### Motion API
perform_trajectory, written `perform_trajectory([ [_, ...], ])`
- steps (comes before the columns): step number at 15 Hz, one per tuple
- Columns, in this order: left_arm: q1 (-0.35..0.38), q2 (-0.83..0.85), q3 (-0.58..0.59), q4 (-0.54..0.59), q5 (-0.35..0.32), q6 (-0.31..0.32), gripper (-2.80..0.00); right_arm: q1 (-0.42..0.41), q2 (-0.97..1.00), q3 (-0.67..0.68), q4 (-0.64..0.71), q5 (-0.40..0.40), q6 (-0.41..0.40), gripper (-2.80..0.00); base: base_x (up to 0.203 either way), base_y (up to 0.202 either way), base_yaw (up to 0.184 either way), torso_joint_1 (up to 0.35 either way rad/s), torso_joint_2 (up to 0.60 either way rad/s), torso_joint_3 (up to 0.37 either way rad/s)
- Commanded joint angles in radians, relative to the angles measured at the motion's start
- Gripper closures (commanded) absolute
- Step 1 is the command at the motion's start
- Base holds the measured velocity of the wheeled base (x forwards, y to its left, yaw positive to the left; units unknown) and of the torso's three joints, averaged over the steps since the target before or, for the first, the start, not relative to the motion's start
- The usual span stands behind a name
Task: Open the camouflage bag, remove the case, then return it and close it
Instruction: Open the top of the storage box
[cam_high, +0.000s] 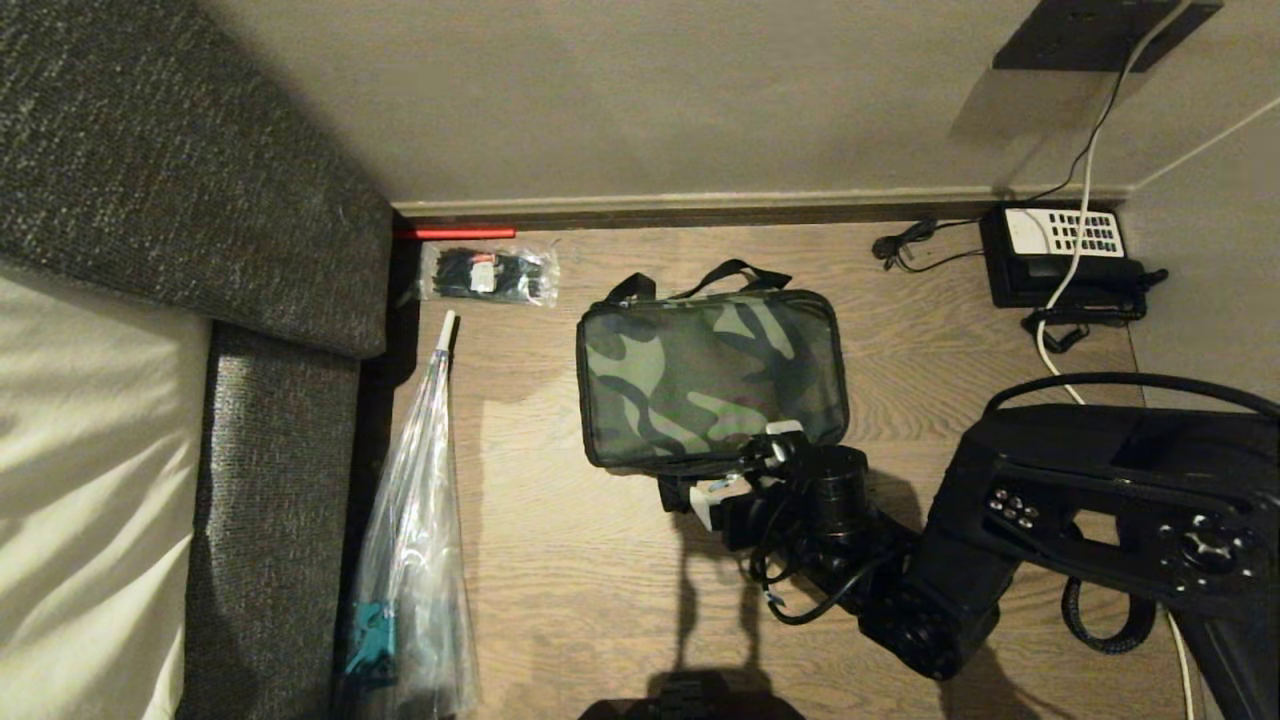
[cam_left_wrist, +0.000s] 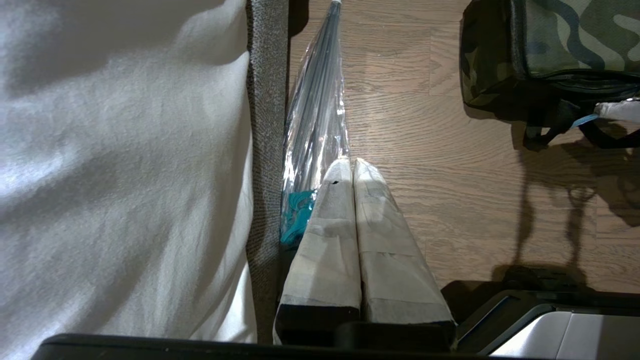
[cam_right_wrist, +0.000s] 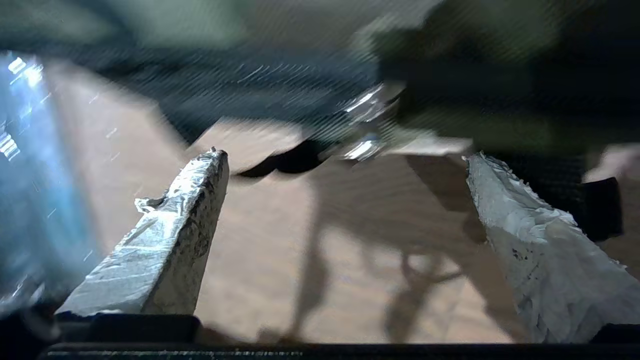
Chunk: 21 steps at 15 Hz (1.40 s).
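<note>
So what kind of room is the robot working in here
Probably a hotel room or bedroom: a white-sheeted bed with grey fabric frame beside a wood-grain floor, and a black desk telephone with white keypad by the beige wall.

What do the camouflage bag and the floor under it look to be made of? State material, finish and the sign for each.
Camouflage bag: apparently woven synthetic fabric, matte; the printed panel creases softly and the black straps look like webbing.
Floor: wood or a wood-look laminate, low sheen; grain lines and plank seams show, but which of the two cannot be told.
</note>
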Motion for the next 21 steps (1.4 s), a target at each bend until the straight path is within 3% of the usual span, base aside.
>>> perform_trajectory([
  [1,0.001,-0.002,0.000,0.000,0.000,0.000,0.00,-0.022,0.016,-0.013,-0.009,-0.005,-0.002,-2.80,0.000,0.000,0.000,0.000,0.00,0.000],
  [10,0.001,-0.002,0.001,-0.001,0.000,0.000,0.00,-0.036,0.050,-0.056,-0.065,-0.046,-0.005,-2.80,0.000,0.000,0.000,0.000,0.00,0.000],
  [11,0.001,-0.002,0.000,0.000,0.000,0.000,0.00,-0.036,0.054,-0.057,-0.066,-0.047,-0.005,-1.57,0.000,0.000,0.000,0.000,0.00,0.000],
  [12,0.001,-0.002,0.000,0.000,0.000,0.000,0.00,-0.036,0.055,-0.062,-0.066,-0.049,-0.005,0.00,0.000,0.000,0.000,0.000,0.00,0.000],
  [21,0.001,-0.002,0.000,-0.002,0.000,0.000,0.00,-0.036,0.055,-0.035,-0.146,-0.047,-0.031,0.00,0.000,0.000,0.000,0.000,0.00,0.000],
])
